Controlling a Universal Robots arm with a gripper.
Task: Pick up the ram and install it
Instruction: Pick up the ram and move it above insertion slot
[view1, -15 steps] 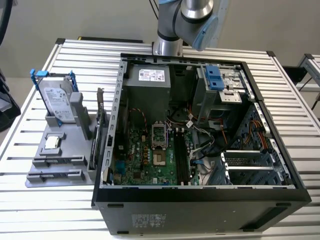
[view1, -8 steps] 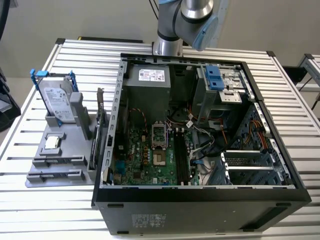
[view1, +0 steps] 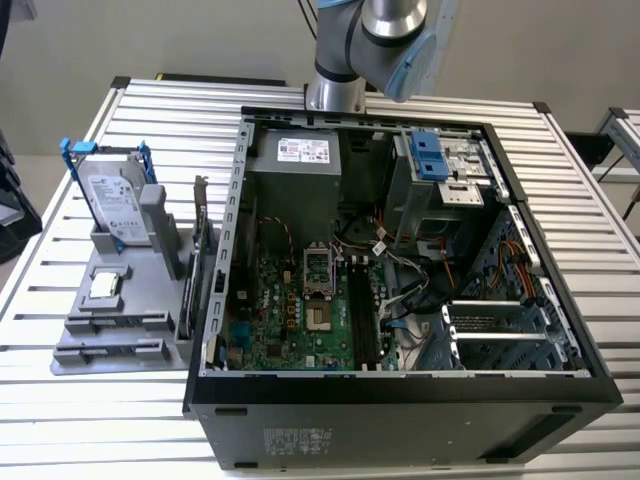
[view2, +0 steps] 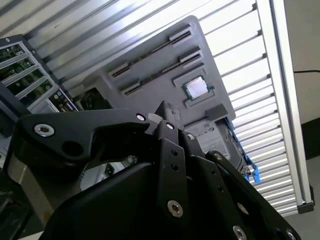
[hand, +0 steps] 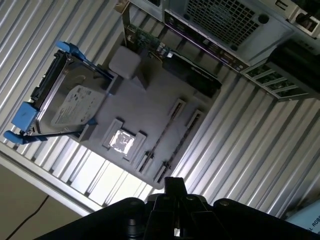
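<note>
On the slatted metal table (view1: 600, 230), the slim dark ram strip (hand: 163, 134) could be knocked askew if the clenched, empty black claw (hand: 175, 185) is lowered off-line.

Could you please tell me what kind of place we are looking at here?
Probably a robotics lab bench for computer assembly: an open desktop tower lies on a slatted aluminium table, a grey fixture beside it holds a hard drive and other parts, and a robot arm rises beyond the tower.

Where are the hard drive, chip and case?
Hard drive (hand: 70, 106): first wrist view, silver top face.
Chip (hand: 122, 141): first wrist view, shiny top.
Case (view1: 400, 415): exterior view, black near wall.
</note>
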